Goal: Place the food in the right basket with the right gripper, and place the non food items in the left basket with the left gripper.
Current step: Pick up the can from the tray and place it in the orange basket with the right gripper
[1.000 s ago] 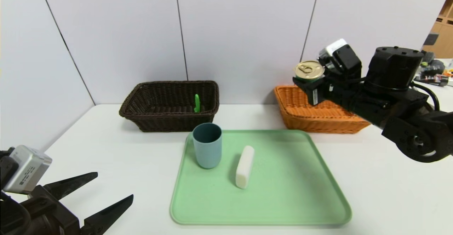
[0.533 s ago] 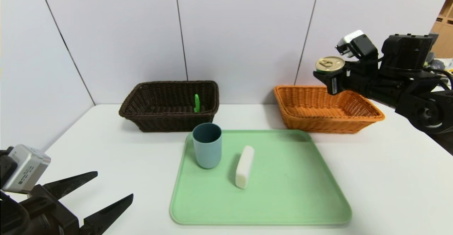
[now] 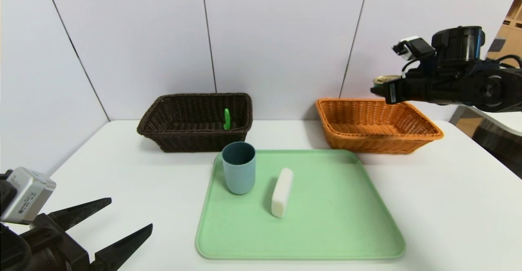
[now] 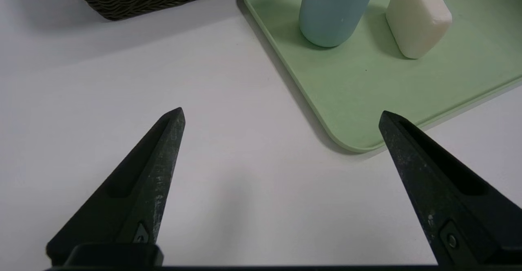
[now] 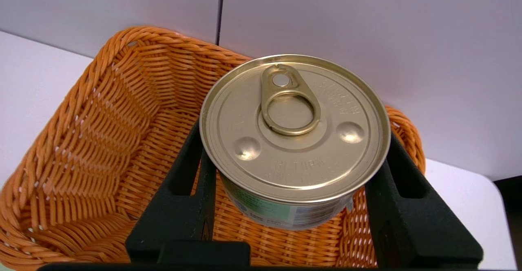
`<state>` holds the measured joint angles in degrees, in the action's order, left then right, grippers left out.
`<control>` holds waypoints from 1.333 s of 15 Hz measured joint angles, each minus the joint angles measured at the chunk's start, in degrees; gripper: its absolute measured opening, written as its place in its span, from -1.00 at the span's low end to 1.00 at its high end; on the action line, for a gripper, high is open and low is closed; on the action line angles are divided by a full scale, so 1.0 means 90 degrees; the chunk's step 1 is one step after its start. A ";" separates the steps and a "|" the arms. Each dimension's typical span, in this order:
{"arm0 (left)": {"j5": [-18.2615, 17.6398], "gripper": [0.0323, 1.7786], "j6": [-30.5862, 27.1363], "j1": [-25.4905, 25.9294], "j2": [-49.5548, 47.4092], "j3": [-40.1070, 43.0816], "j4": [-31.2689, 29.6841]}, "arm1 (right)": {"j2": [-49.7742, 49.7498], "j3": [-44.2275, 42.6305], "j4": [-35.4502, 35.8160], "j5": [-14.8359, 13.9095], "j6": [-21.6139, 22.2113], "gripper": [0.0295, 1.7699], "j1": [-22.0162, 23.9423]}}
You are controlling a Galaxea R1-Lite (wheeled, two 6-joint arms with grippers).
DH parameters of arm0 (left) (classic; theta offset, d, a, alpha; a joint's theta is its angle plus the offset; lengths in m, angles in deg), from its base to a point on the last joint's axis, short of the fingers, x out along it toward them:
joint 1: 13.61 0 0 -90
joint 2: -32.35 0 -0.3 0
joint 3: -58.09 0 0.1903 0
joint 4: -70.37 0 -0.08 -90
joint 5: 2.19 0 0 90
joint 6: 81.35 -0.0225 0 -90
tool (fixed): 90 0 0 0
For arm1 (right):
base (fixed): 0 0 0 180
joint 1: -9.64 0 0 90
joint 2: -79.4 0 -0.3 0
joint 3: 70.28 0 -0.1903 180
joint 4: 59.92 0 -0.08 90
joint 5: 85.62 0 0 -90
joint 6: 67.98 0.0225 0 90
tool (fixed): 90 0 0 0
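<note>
Fingers (image 5: 185,197) pinching can (image 5: 295,128), pull-tab (image 5: 290,103) plain only in right wrist view

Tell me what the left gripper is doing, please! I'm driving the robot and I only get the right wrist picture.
Observer: The left gripper hangs open over the table at the left, holding nothing.
Operator: Okay! I see my can in the right gripper. Is anything left on the tray?
Observer: Yes, a blue cup and a white block are on the green tray.
Operator: And what's in the other basket?
Observer: A bright green thing is in the dark basket.
</note>
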<state>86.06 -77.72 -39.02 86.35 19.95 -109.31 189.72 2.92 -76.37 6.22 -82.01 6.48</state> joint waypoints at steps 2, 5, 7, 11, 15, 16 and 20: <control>0.0000 0.90 0.0003 0.0000 0.0000 0.0000 0.0000 | 0.0173 -0.0731 -0.0880 -0.0022 0.0408 0.10 0.0000; 0.0000 0.90 0.0030 0.0000 0.0000 0.0000 0.0000 | 0.0423 -0.1506 -0.2082 -0.0068 0.1029 0.10 -0.0060; 0.0003 0.90 0.0039 0.0000 -0.0003 0.0000 0.0000 | 0.0563 -0.1965 -0.2911 -0.0073 0.1245 0.10 -0.0099; 0.0005 0.90 0.0037 0.0000 -0.0003 0.0007 -0.0003 | 0.0855 -0.2916 -0.4486 -0.0089 0.1452 0.10 -0.0104; 0.0005 0.90 0.0015 0.0000 -0.0042 0.0056 -0.0079 | 0.1054 -0.3157 -0.4943 -0.0131 0.1462 0.10 -0.0106; 0.0005 0.90 0.0012 0.0000 -0.0046 0.0056 -0.0092 | 0.1099 -0.3167 -0.4939 -0.0134 0.1459 0.10 -0.0106; 0.0003 0.90 0.0003 0.0000 -0.0049 0.0031 -0.0095 | 0.1302 -0.3216 -0.4727 -0.0134 0.1430 0.10 -0.0104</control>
<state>86.08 -77.70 -39.02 85.91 20.23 -110.16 201.43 -26.02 -118.92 5.01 -69.14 5.54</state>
